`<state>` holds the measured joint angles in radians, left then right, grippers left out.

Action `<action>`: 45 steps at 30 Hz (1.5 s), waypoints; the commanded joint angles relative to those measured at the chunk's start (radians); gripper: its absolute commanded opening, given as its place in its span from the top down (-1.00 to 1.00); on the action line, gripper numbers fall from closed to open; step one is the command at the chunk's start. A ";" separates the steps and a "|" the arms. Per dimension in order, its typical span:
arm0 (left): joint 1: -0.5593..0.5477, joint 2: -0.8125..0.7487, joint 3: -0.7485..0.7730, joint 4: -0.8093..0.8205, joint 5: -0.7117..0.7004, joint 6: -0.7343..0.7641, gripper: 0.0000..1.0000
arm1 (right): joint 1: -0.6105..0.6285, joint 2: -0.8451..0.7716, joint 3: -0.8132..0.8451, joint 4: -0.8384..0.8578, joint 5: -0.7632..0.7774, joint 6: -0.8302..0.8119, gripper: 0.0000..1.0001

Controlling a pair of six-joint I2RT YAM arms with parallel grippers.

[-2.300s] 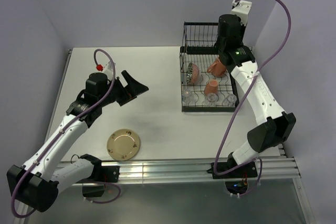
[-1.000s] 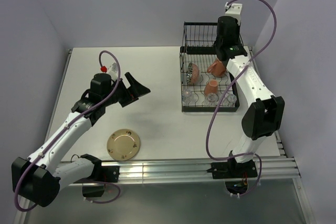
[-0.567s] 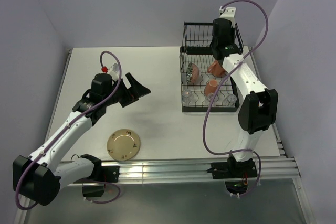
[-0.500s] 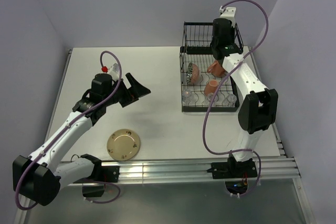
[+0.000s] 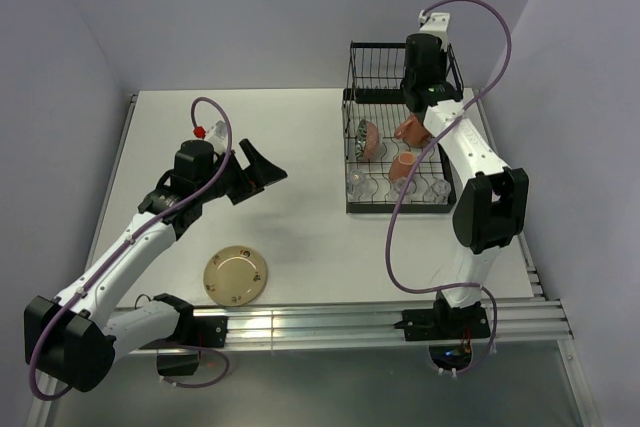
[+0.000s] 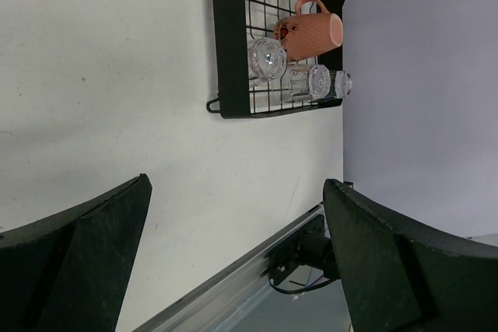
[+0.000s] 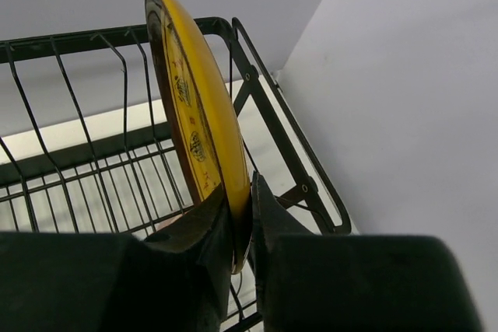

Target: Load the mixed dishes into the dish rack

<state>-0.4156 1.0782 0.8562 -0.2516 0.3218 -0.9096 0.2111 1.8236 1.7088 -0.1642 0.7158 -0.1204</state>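
The black wire dish rack [image 5: 372, 202] stands at the table's back right. Its low section holds the dark patterned bowl [image 5: 366, 137], two orange-and-white mugs [image 5: 403, 165] [image 5: 410, 130] and three clear glasses [image 5: 357, 179]. My right gripper [image 7: 241, 223] is shut on the lower rim of the yellow patterned plate [image 7: 194, 99] and holds it on edge inside the taller basket section [image 7: 78, 36]. The tan speckled plate [image 5: 236, 276] lies flat near the table's front left. My left gripper [image 5: 258, 169] is open and empty above the table, well to the left of the rack.
The left wrist view shows the rack's near corner [image 6: 226, 52], a mug [image 6: 307, 33], glasses [image 6: 267, 58] and the aluminium rail [image 6: 233, 293] at the table's front edge. Purple walls stand close behind and to the right of the rack.
My right arm has swung left and back over the rack's tall section, then held still over the last half second. The left arm shifted slightly earlier and has not moved since.
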 commanded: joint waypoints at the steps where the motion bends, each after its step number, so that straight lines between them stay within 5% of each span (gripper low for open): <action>1: -0.002 -0.008 -0.005 0.029 0.011 0.025 -0.97 | -0.001 -0.014 0.026 -0.029 -0.007 0.036 0.57; 8: -0.002 -0.012 -0.006 0.028 0.010 0.025 -0.97 | 0.001 -0.037 -0.003 -0.023 -0.001 0.048 0.17; 11: -0.002 -0.011 -0.011 0.035 0.014 0.021 -0.97 | 0.002 -0.046 -0.014 -0.023 0.007 0.053 -0.20; 22: 0.000 -0.024 -0.019 0.029 0.002 0.017 -0.98 | 0.014 -0.119 -0.069 0.002 -0.009 0.068 -0.53; 26: -0.002 -0.034 -0.029 0.026 -0.004 0.018 -0.98 | 0.017 -0.130 -0.063 -0.014 0.002 0.074 -0.84; 38: -0.002 -0.027 -0.025 -0.101 -0.140 0.024 -0.99 | 0.073 -0.326 -0.147 -0.047 0.117 0.119 -0.99; 45: 0.000 -0.038 -0.054 -0.287 -0.311 -0.044 -0.98 | 0.295 -0.509 -0.147 -0.326 0.125 0.303 -0.99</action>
<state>-0.4156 1.0672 0.8215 -0.4419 0.1165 -0.9131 0.4290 1.4181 1.5558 -0.3634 0.8116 0.0654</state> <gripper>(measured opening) 0.992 0.994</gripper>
